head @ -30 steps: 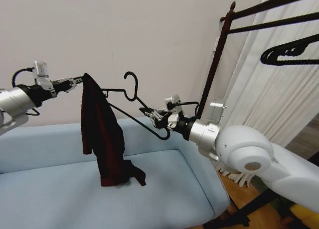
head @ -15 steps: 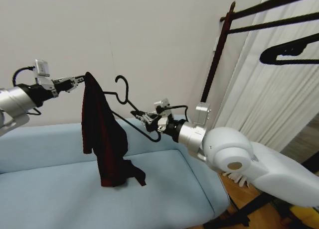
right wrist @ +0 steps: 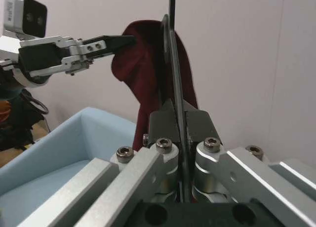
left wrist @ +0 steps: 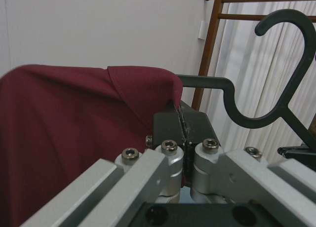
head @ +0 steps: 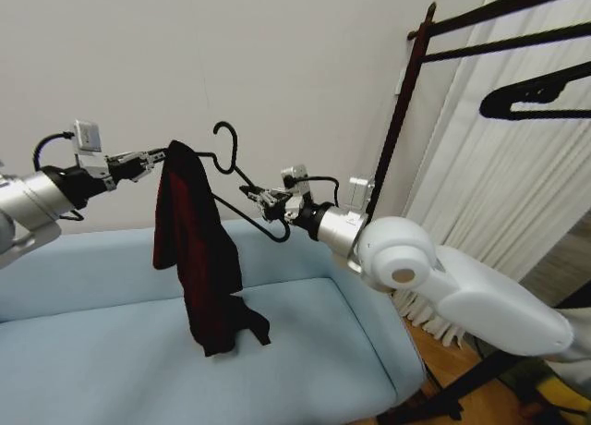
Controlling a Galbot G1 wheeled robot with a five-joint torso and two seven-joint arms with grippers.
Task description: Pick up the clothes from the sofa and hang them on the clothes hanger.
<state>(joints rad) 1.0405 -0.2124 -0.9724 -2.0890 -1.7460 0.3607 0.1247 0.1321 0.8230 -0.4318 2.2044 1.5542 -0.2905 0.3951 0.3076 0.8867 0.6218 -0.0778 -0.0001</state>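
Clamping a fold at the top of the garment: left gripper, jaws pressed together on the cloth. Pinching the near arm of the hanger: right gripper, jaws closed hard on the thin black bar, held edge-on.

Position of the garment: hung straight down below the left gripper, with the far arm of the hanger tucked under the cloth just beside that gripper. Lower end seemingly resting on the seat of the sofa beneath. Hook upright between the two grippers, nearer the right one.

Handling of the garment, as judged:
- Light, soft and limp, with no shape of its own.
- Apt to slide down a sloped, smooth hanger arm.
- Take hold at the collar or shoulder, close to the top fold. Avoid the loose lower end.

Handling of the hanger, as judged:
- Stiff, thin and smooth.
- Grip firmly to stop twisting under the uneven load.

Count:
- One garment, dark red.
- Two grippers, both loaded.
- More than two hangers: one in hand, plus several nested together on the rack, well beyond and above the right gripper.
- One sofa, one rack.
- One pale curtain behind the rack.
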